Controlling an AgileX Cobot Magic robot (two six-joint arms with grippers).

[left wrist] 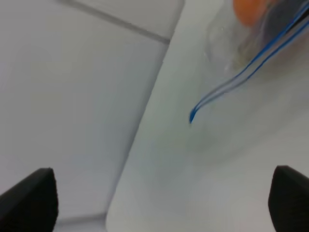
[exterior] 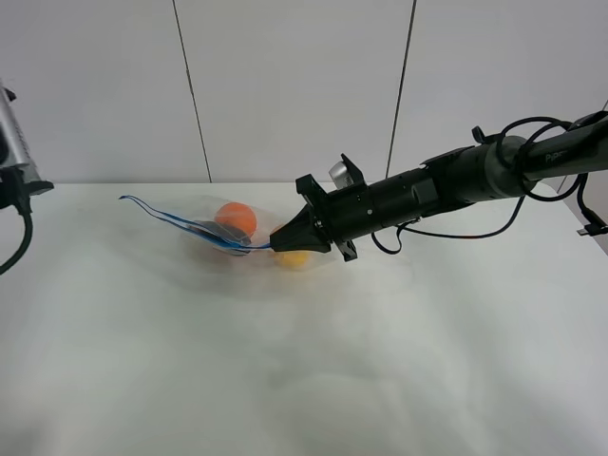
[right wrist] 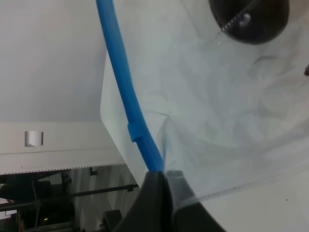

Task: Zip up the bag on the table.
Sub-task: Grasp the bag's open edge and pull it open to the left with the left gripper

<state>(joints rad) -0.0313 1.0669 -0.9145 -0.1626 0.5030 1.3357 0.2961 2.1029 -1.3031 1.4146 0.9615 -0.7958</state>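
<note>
The clear plastic bag (exterior: 249, 237) lies on the white table (exterior: 304, 380), left of centre and towards the back. An orange (exterior: 236, 218), a yellow pear (exterior: 293, 258) and a dark eggplant (exterior: 214, 231) show through it. Its blue zip strip (exterior: 176, 220) runs from a raised free end at the left to my right gripper (exterior: 275, 245). The right gripper (right wrist: 163, 193) is shut on the strip (right wrist: 120, 82), with the eggplant (right wrist: 248, 19) beyond it. My left gripper (left wrist: 159, 203) is open and empty, well left of the bag; the strip's free end (left wrist: 192, 116) and the orange (left wrist: 248, 12) show ahead of it.
The left gripper is held above the table, at the far left of the head view. The right arm (exterior: 446, 185) reaches in from the right with loose cables (exterior: 475, 228) beneath it. A grey panelled wall (exterior: 294, 85) stands behind the table.
</note>
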